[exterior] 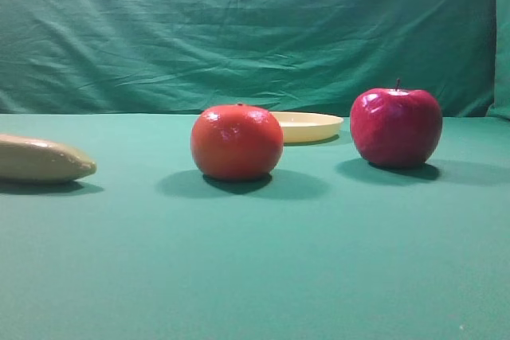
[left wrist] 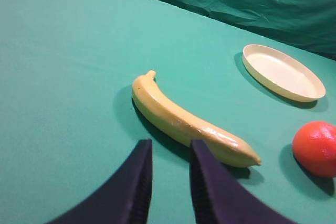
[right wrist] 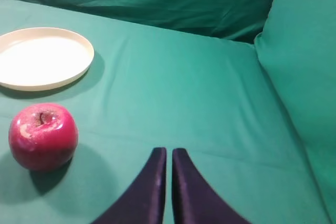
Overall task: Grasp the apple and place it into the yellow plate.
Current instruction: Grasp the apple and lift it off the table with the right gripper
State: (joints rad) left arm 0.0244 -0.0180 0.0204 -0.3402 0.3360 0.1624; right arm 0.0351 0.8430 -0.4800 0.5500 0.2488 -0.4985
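Observation:
The crimson apple stands upright on the green cloth at the right, stem up. In the right wrist view the apple lies well to the left of my right gripper, whose fingers are shut and hold nothing. The pale yellow plate sits empty behind the fruit, beyond the apple in the right wrist view and at the far right of the left wrist view. My left gripper hovers near the banana with a narrow gap between its fingers, nothing in it.
An orange-red round fruit sits mid-table in front of the plate, also in the left wrist view. A yellow banana lies at the left. Green cloth backdrop rises behind and on the right.

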